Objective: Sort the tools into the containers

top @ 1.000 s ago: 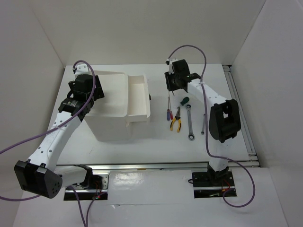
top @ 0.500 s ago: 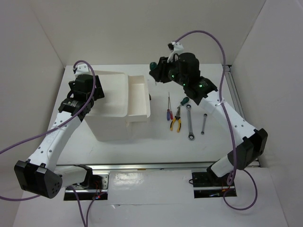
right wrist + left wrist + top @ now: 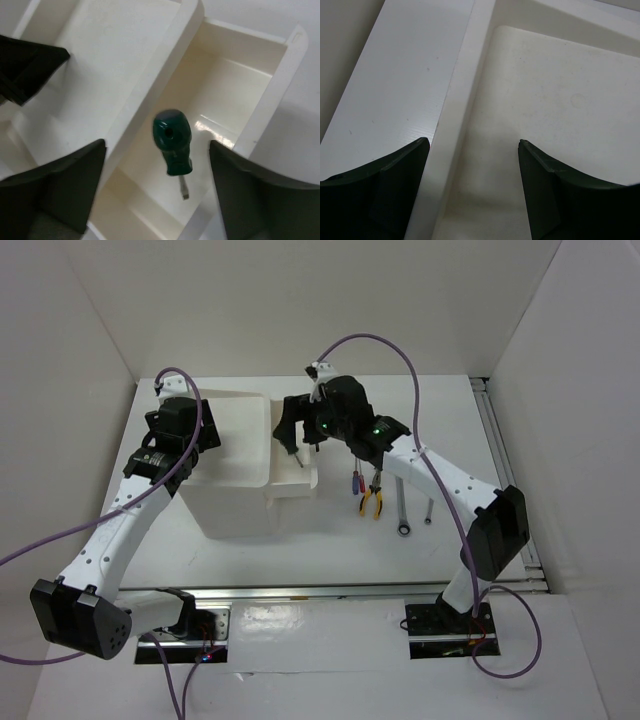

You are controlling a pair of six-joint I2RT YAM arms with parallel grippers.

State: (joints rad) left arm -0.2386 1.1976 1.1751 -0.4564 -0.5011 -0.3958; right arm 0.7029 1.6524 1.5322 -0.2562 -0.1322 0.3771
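Although the green-handled screwdriver (image 3: 171, 137) shows handle-up and blade-down right between the fingers of the right end effector (image 3: 157, 145), neither finger touches it. The fingers are spread wide to either side, so the tool looks free of the grip. It is over or inside the open drawer (image 3: 280, 75); whether it already rests on the drawer floor cannot be told. That drawer juts from the right side of the white box unit (image 3: 235, 510), which stands toward the far left corner of the tabletop (image 3: 300, 550).

The left end effector (image 3: 472, 145) is also spread and holds nothing. It hovers over the left rim of the top bin (image 3: 465, 100), whose visible floor is bare.

Judged from this, the sorting is at an early stage, with one tool at the drawer and no other tool seen in a container. Right of the box, about midway across the tabletop, lie the thin screwdrivers (image 3: 352, 483), the yellow-and-black pliers (image 3: 373, 502), a long wrench (image 3: 402, 520) and a shorter wrench (image 3: 429, 510), all close together and partly under the right arm. A second green screwdriver is not visible anywhere.

The tabletop is plain white, closed in by white walls on three sides, with a metal rail (image 3: 330, 590) along its near edge and purple cables (image 3: 420, 370) looping from both arms.
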